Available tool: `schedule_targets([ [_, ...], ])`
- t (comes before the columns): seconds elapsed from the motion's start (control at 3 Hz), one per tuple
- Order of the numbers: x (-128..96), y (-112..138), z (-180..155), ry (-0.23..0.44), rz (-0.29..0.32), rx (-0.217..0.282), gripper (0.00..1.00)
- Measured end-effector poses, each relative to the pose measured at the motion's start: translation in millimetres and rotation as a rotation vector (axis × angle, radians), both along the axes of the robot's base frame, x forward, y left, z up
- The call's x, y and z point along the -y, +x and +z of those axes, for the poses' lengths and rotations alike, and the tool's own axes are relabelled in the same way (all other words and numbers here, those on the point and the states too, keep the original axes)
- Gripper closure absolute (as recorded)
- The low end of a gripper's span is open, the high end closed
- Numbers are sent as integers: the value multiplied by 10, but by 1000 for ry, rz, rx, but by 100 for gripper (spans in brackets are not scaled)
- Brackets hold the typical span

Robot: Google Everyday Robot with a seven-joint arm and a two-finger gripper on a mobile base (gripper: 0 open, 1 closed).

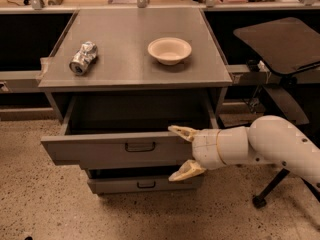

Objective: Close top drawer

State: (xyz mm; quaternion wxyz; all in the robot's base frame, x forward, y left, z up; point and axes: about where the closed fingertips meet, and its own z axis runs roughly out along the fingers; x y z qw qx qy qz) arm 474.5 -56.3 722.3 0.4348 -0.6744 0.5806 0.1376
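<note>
Top drawer (pixel 90 153) of the grey cabinet (pixel 125 34) stands pulled out below the cabinet top, with a black handle (pixel 140 147) at the centre of its front. On the cabinet top, a can (pixel 83 57) lies at left and a bowl (pixel 169 50) sits further right. At the front's right end is the gripper (pixel 172 153), claw spread wide, one finger above the panel's top edge and one below its bottom edge.
</note>
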Motion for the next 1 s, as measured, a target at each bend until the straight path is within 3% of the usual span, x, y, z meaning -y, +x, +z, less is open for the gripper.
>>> schedule_targets([
  [0.33, -72, -412, -55, -24, 118, 24, 46],
  [0.67, -71, -431, -64, -27, 126, 26, 70],
  [1.0, -105, -368, -212, -14, 132, -8, 93],
])
